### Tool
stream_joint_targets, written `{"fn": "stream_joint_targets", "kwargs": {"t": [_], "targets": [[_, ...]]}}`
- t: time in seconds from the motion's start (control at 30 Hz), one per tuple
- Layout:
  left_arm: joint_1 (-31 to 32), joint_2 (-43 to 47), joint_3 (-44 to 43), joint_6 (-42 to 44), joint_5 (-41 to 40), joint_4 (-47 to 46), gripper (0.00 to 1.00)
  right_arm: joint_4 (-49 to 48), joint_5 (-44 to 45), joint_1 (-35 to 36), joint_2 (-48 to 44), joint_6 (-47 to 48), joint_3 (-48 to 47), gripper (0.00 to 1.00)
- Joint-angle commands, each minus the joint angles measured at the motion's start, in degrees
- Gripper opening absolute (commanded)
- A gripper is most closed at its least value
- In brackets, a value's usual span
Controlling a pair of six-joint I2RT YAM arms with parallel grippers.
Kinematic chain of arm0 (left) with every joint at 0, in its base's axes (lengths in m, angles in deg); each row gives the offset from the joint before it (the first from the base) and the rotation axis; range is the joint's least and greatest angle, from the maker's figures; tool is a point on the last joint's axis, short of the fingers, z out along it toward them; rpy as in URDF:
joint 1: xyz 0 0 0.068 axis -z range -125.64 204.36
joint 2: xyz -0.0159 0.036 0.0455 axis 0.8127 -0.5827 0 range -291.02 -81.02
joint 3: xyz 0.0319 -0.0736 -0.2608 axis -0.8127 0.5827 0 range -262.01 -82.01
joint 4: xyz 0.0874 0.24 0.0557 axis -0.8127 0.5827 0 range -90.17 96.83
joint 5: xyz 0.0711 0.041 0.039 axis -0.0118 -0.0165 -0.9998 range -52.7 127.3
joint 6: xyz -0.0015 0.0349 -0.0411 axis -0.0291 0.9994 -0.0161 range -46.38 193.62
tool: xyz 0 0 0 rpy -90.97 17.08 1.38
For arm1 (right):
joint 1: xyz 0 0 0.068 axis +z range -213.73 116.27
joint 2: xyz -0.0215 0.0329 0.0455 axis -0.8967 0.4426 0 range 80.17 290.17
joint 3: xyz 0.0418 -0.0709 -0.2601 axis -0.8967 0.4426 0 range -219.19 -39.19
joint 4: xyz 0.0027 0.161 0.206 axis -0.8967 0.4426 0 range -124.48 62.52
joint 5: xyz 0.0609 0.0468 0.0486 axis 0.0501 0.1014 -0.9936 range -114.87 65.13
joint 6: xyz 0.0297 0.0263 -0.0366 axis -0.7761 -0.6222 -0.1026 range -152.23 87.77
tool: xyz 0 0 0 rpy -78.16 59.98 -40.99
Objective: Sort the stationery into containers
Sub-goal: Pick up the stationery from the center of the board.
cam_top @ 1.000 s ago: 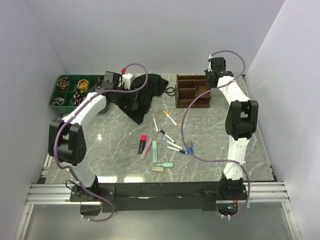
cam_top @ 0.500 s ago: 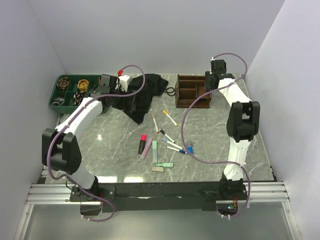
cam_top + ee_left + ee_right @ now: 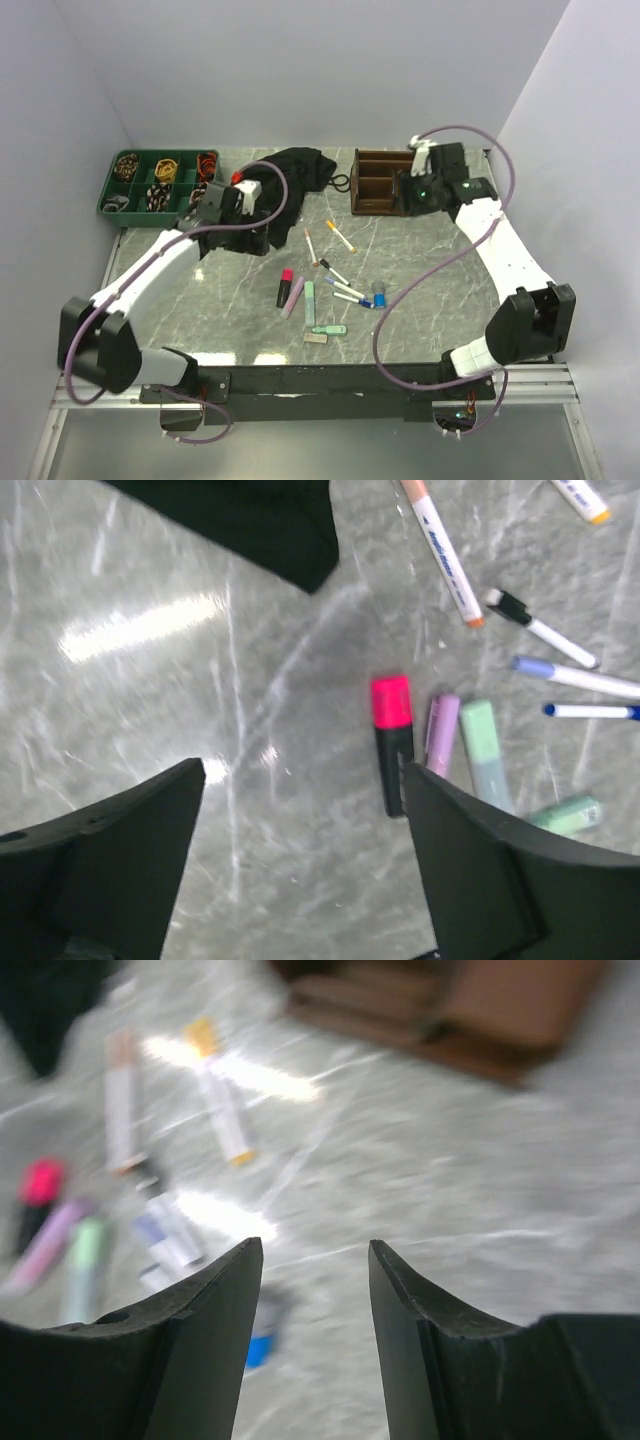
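The right wrist view is blurred, its wooden organiser (image 3: 470, 1010) cut off at the top edge.

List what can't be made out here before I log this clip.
- Wooden organiser: in the top view, the right arm covers its right end. The right wrist view blurs it and crops it at the top edge, so contents unknown.
- Green tray: top view, contents too small to identify.
- Blue-capped piece: right wrist view, blurred, partly behind a finger.
- Anything under the black cloth: hidden in every view.
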Motion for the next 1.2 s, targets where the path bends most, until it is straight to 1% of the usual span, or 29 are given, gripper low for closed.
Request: {"fn": "stream_joint_targets", "kwargs": {"t": [0.0, 0.03, 0.07, 0.13, 0.27, 0.53, 0.77, 0.93, 1.03, 1.07, 1.17], "targets": [[-0.2, 5.8, 6.1, -8.4, 5.3, -0.3, 0.82, 3.5, -7.6, 1.8, -3.4, -7.5, 5.4, 0.55], [-0.2, 5.8, 7.3, -10.3, 5.6, -0.8, 0.78, 3.1, -7.9, 1.9, -4.0, -8.9, 6.3, 0.55], [-0.2, 5.6, 9.2, -11.0, 5.9, -1.3, 0.75, 2.8, -8.2, 1.9, -5.1, -11.3, 7.1, 0.55], [-0.2, 3.8, 10.0, -12.2, 6.8, -2.7, 0.71, 1.6, -8.5, 2.0, -6.4, -12.6, 9.6, 0.55], [0.9, -0.1, 8.5, -14.2, 7.0, -2.4, 0.68, -0.3, -7.4, 1.9, -10.8, -14.0, 13.1, 0.56], [3.4, -7.2, 6.4, -14.5, 4.7, -4.3, 0.67, -2.0, -8.8, -1.3, -18.5, -16.0, 20.1, 0.57], [7.2, -13.8, 1.0, -12.4, 2.4, -5.2, 0.66, -2.2, -9.4, -4.3, -23.5, -15.8, 24.7, 0.57], [10.0, -18.4, -1.6, -11.8, -0.6, -5.0, 0.71, -2.4, -10.0, -6.3, -24.7, -16.0, 26.3, 0.57], [11.2, -20.6, -3.2, -11.2, -2.7, -4.2, 0.70, -2.2, -10.0, -7.5, -24.7, -15.9, 26.0, 0.57], [11.7, -21.1, -3.4, -11.3, -4.5, -3.9, 0.70, -2.1, -10.0, -7.8, -24.8, -15.8, 25.9, 0.57], [11.9, -22.2, -3.3, -11.8, -4.5, -2.8, 0.68, -2.1, -9.9, -8.9, -24.9, -15.9, 25.8, 0.57]]}}
